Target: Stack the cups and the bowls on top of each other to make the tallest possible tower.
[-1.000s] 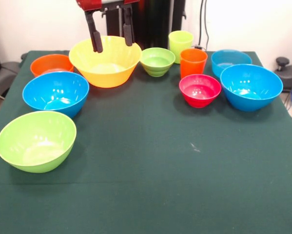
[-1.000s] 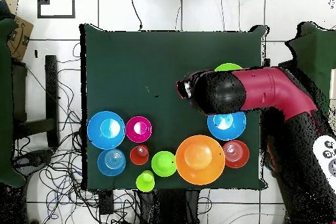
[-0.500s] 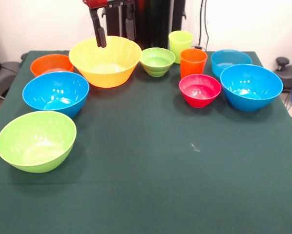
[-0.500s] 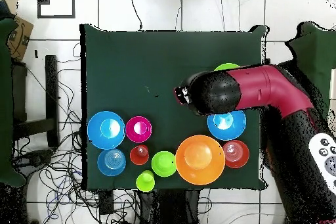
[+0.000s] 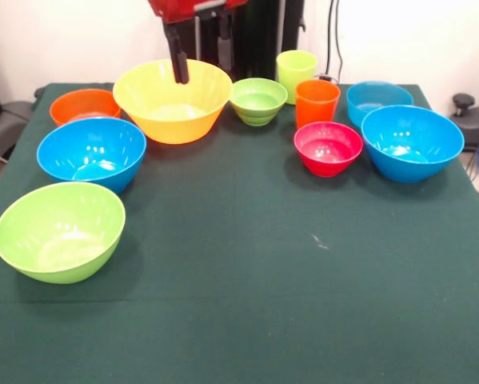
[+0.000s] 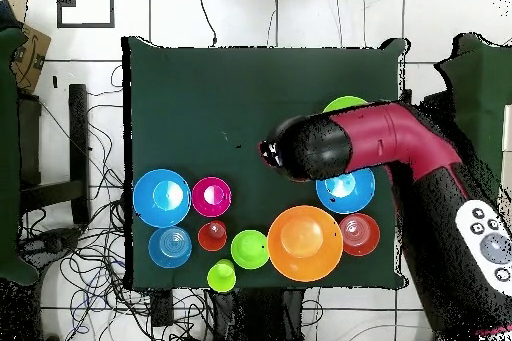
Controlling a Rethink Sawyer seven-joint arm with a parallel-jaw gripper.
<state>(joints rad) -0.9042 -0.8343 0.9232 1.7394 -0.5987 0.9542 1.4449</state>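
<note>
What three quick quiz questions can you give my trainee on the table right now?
1. True or false: some glossy plastic bowls are already nested into a tower.
2. Which stands directly beside the small red-pink plastic bowl? A) orange plastic tumbler B) large lime green plastic bowl C) largest yellow plastic bowl
3. Fill in: the gripper hangs above the ___ bowl.

Key: 1 false, every bowl sits apart on the dark green tablecloth. 2 A. 3 yellow.

Dark green tablecloth (image 5: 247, 280), cardboard box (image 6: 30, 52) off its edge, tangled floor cables (image 6: 85, 257)
</note>
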